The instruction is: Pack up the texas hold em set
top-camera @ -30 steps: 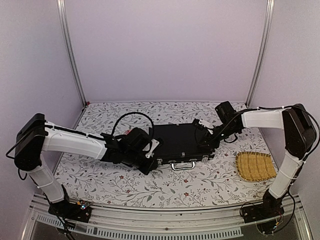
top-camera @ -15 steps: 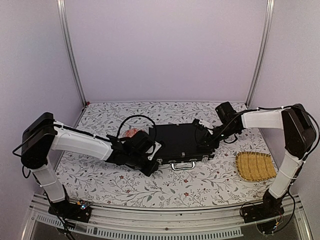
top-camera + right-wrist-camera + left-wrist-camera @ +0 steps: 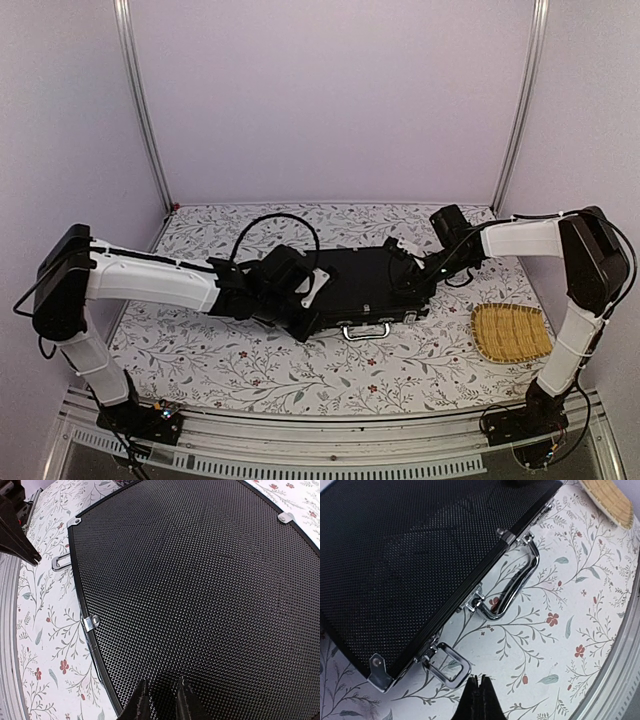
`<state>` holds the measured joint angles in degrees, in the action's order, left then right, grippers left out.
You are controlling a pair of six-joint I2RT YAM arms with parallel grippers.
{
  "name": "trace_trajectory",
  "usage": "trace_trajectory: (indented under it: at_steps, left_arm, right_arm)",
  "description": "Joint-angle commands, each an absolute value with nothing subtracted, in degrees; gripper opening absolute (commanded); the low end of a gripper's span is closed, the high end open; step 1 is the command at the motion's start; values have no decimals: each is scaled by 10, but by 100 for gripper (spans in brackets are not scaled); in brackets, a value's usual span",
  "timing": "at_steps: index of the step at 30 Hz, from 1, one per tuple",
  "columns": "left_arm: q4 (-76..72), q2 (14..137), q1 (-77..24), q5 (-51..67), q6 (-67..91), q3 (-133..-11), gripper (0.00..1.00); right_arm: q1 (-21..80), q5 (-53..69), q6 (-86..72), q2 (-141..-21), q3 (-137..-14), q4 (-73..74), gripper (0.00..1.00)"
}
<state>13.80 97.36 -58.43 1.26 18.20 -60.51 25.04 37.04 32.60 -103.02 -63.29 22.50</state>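
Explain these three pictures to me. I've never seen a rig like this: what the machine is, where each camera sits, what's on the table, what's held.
It is a robot: two arms bolted at the near edge of the floral table, each ending in a two-finger gripper. The wide picture comes from a fixed camera above and behind them; the other two come from wrist cameras. On the table lies a closed black briefcase with a silver handle, and a yellow woven tray beside it. The left gripper, fingers together, is near the case's front latch. The right gripper, fingers slightly apart, is over the lid. Neither holds anything.
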Motion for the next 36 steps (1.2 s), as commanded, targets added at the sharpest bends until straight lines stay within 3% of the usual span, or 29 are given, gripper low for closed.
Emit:
trace_trajectory:
  at_steps: [1,18,23,28,30,33,36]
  left_arm:
    - [130,1018,-580,20,166,-609,0]
    - [-2,1065,-580,-67,173,-557,0]
    - [-23,1014,-586,-104,171,-518,0]
    - [-22,917,-584,-58,138,-442,1]
    - [-26,872,-580,-54,123,-404,13]
    - [-57,835,-565,-40,97,-355,53]
    - [-114,837,-548,-43,56,-329,74]
  right_arm:
    - [254,340,329,-1065,-614,264,20]
    - [254,336,330,-1074,-610,265,21]
    - [254,333,331,-1078,-610,265,22]
    - [254,334,333,-1075,-606,265,22]
    - [254,336,334,-1076,-605,265,22]
    - [254,340,334,-1080,-606,265,23]
    - [254,343,335,-1085,-607,267,23]
